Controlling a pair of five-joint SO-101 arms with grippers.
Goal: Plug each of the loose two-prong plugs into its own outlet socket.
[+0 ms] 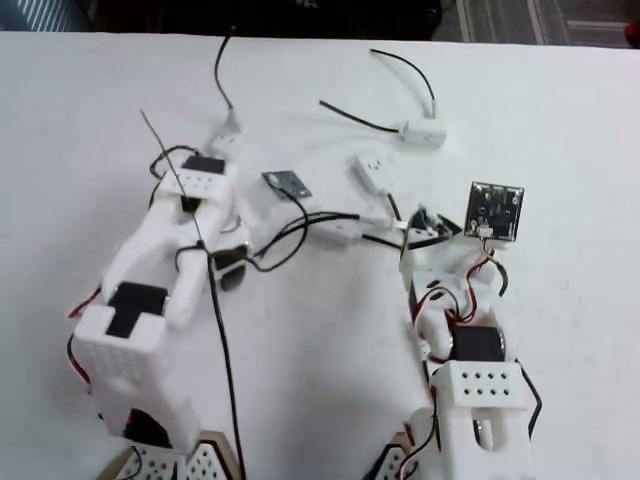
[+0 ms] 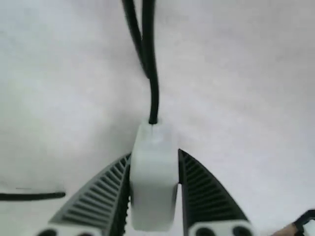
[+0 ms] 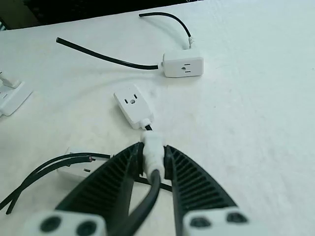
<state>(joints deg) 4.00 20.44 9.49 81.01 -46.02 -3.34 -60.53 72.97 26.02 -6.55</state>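
My left gripper (image 2: 152, 196) is shut on a white outlet socket, whose black cable (image 2: 151, 73) runs away over the table. From above, that socket (image 1: 227, 131) lies at the left arm's tip, left of the middle of the table. My right gripper (image 3: 153, 162) is shut on a white plug (image 3: 153, 149), with its black cable trailing back between the fingers. Just ahead of this plug lies another white outlet socket (image 3: 133, 105), a short gap apart. A third outlet socket (image 3: 183, 65) with two black cable stubs lies farther off. In the high view my right gripper (image 1: 418, 226) sits below the near socket (image 1: 372, 170).
A fourth white socket block (image 1: 340, 232) with black wires lies mid-table between the arms. A small circuit board (image 1: 287, 184) rests near it. Another white piece (image 3: 11, 96) lies to one side. The far socket (image 1: 422, 132) sits toward the back right on the white table (image 1: 560, 120).
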